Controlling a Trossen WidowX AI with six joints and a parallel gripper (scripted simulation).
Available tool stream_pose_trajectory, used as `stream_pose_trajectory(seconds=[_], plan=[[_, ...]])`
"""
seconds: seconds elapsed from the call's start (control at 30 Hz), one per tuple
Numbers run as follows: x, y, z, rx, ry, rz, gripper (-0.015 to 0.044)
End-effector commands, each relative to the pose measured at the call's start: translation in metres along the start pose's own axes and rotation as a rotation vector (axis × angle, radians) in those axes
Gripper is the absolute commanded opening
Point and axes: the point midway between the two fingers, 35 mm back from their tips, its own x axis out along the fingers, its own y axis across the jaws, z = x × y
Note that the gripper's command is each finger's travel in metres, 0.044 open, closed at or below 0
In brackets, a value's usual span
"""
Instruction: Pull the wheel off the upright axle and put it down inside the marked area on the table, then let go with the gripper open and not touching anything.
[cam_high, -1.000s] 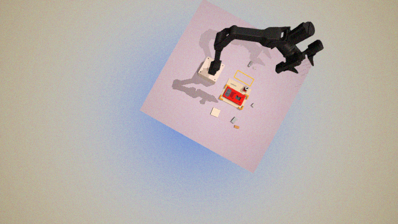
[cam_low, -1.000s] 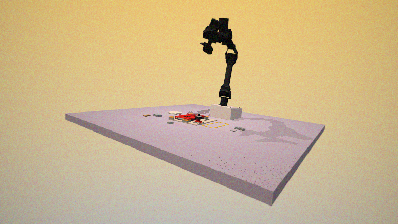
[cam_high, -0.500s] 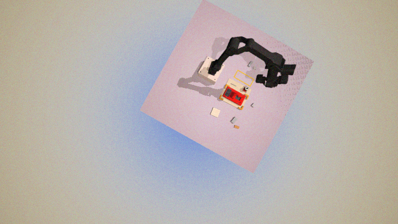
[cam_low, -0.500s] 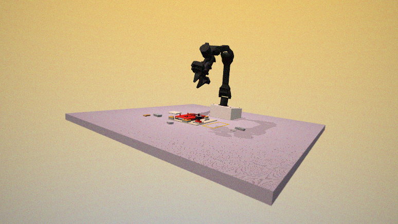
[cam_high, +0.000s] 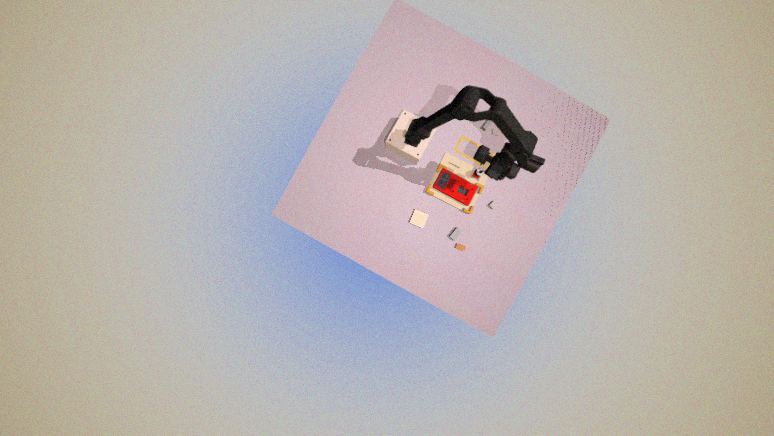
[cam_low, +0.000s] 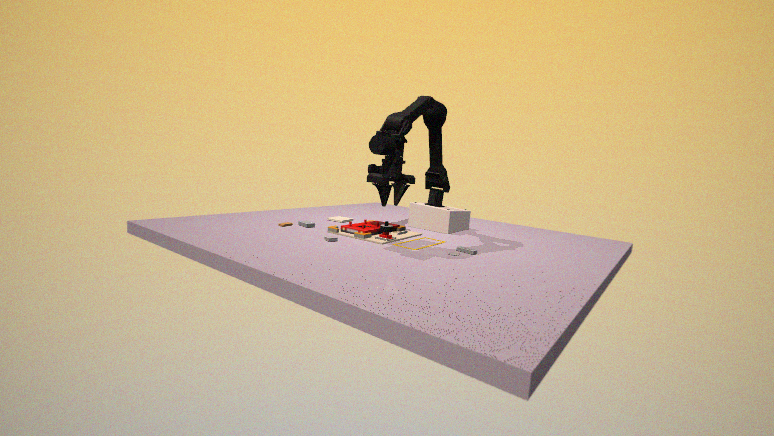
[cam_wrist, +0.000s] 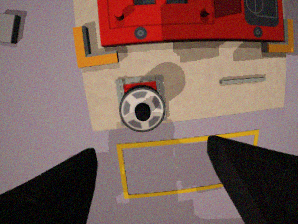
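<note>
A wheel (cam_high: 478, 172) (cam_low: 385, 228) (cam_wrist: 132, 106) with a dark rim and light spokes sits on the upright axle (cam_low: 386, 223) (cam_wrist: 142, 112), whose dark end shows at its centre. It stands over a small red and grey mount on the beige board. The marked area, a yellow outline (cam_high: 466, 157) (cam_low: 430, 245) (cam_wrist: 122, 170), lies on the table beside the board and holds no object that I can see. My gripper (cam_low: 389, 205) (cam_wrist: 152, 151) is open and empty, pointing down well above the board. In the top view its fingertips are hard to tell from the arm.
A red body (cam_high: 454, 186) (cam_wrist: 150, 32) lies on the beige board (cam_high: 448, 158) (cam_wrist: 200, 100) between orange corner pieces. A low grey bar (cam_wrist: 242, 80) is on the board. Grey blocks (cam_high: 454, 233) (cam_low: 466, 250), an orange block (cam_high: 460, 246) and a beige tile (cam_high: 418, 218) lie around.
</note>
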Motion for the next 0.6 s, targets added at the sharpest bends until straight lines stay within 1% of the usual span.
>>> stream_pose_trajectory(seconds=[0.0, 0.1, 0.17, 0.4, 0.57], plan=[[0.002, 0.003, 0.006, 0.011, 0.007, -0.012, 0.03], [0.004, 0.003, 0.007, 0.011, 0.007, -0.011, 0.03], [0.012, 0.004, 0.007, 0.011, 0.007, -0.011, 0.03], [0.07, 0.003, 0.006, 0.011, 0.008, -0.012, 0.03], [0.076, 0.002, 0.005, 0.011, 0.008, -0.012, 0.03]])
